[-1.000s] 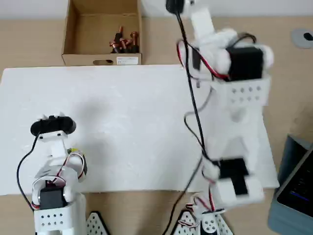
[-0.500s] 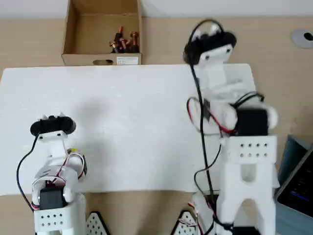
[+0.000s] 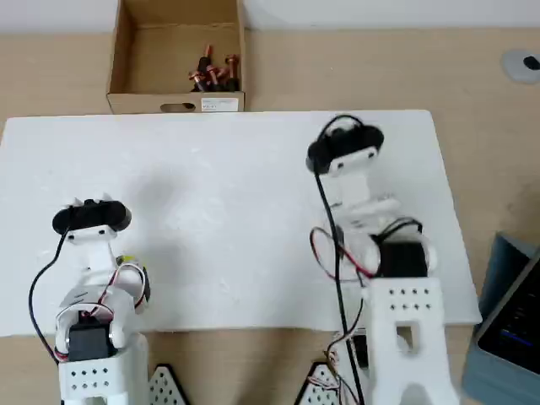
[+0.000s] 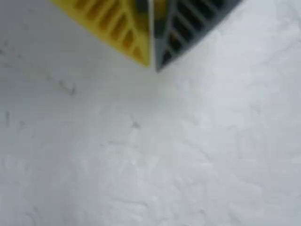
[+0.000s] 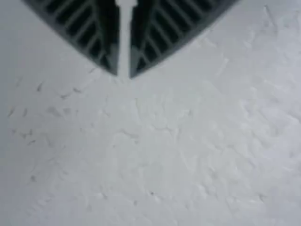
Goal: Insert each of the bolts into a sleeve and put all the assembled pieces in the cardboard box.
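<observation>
Looking down over the table (image 3: 472, 76), the left arm (image 3: 93, 287) stands at about 7 o'clock on the white mat (image 3: 219, 194), its black wrist head hanging over the mat's near left part. From its own camera, the left gripper (image 4: 153, 66) has one yellow finger (image 4: 117, 33) and one grey finger (image 4: 188, 28). They are pressed tip to tip with nothing between them, just above the bare, pitted white surface. Up at 11 o'clock, off the far edge of the mat and just beside it, sits the cardboard box (image 3: 143, 103), open at the top. A small heap of copper-coloured bolts (image 3: 215, 74) lies inside it at the box's 4 o'clock corner, close against the near wall. There are dark parts among them, too small from here to tell how each one is put together. Over to the right, the right arm (image 3: 371, 253) rises from about 5 o'clock, its wrist head over the mat at roughly 2 o'clock from the mat's middle. The right gripper (image 5: 123, 74) has two dark grey fingers drawn together with only a thin slit between them. They grasp nothing and point down at plain mat. At 4 o'clock, a grey device (image 3: 510, 321) rests on the table edge.
</observation>
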Controlling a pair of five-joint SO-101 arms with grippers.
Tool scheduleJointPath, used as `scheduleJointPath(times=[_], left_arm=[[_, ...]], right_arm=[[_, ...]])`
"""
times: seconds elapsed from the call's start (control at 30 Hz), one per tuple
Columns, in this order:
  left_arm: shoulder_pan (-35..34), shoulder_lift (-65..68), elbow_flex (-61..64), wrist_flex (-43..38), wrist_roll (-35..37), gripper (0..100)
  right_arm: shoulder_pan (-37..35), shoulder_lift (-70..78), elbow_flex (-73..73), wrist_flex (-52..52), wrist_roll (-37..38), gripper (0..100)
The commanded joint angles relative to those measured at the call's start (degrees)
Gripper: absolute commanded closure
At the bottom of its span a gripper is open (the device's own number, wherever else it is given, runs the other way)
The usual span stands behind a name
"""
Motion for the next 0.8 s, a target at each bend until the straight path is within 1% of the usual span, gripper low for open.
scheduleJointPath(times=[0.0, 0.3, 0.77], left_arm=[[-0.18, -0.31, -0.18, -0.26, -0.26, 100], [-0.18, -0.31, -0.18, -0.26, -0.26, 100], [-0.18, -0.31, -0.18, -0.26, -0.26, 100]], right_arm=[[0.48, -5.32, 5.05, -2.99, -0.44, 99.0], [0.40, -17.10, 20.00, -8.70, -0.44, 99.0], [-0.48, -40.13, 35.91, -8.18, 0.00, 99.0]])
